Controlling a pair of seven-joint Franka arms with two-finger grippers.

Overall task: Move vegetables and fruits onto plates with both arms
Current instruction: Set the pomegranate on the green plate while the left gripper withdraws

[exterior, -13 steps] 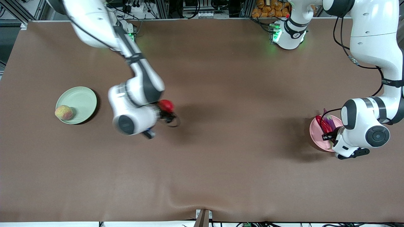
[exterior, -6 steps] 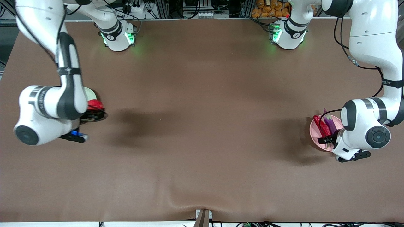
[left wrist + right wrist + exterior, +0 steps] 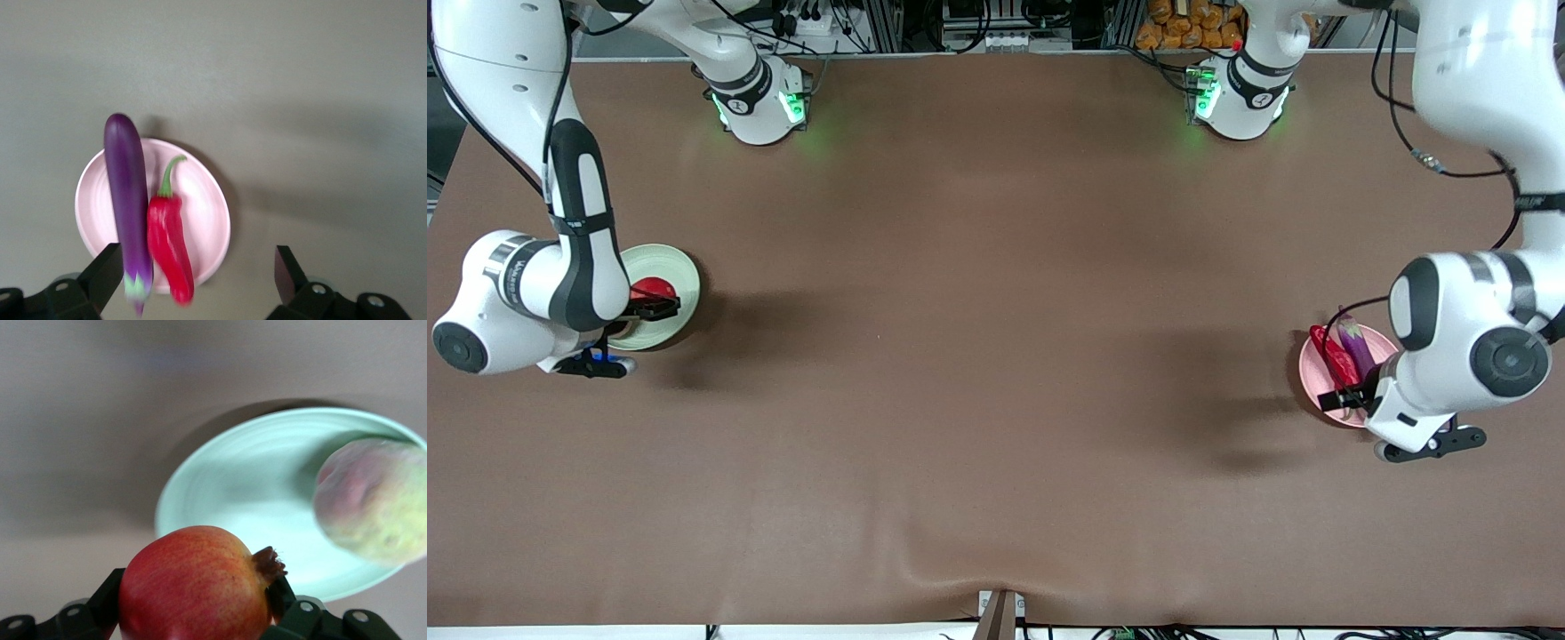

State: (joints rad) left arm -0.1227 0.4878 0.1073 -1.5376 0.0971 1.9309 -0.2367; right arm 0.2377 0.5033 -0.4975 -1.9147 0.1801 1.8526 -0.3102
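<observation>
Right tool [image 3: 660,307] clamped on the red fruit [image 3: 193,583], over the green plate [image 3: 267,500] holding the peach [image 3: 373,497]. Left tool [image 3: 193,280], fingers apart, over the pink plate [image 3: 203,220] bearing eggplant [image 3: 127,193] and chili [image 3: 168,247]. Risk: the released fruit rolls, knocking the peach off.

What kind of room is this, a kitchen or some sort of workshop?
Probably a robot lab, not a kitchen: two white arms bolted to a brown table, cables and metal framing along its edge, and an eggplant and chili on a pink plate.
</observation>
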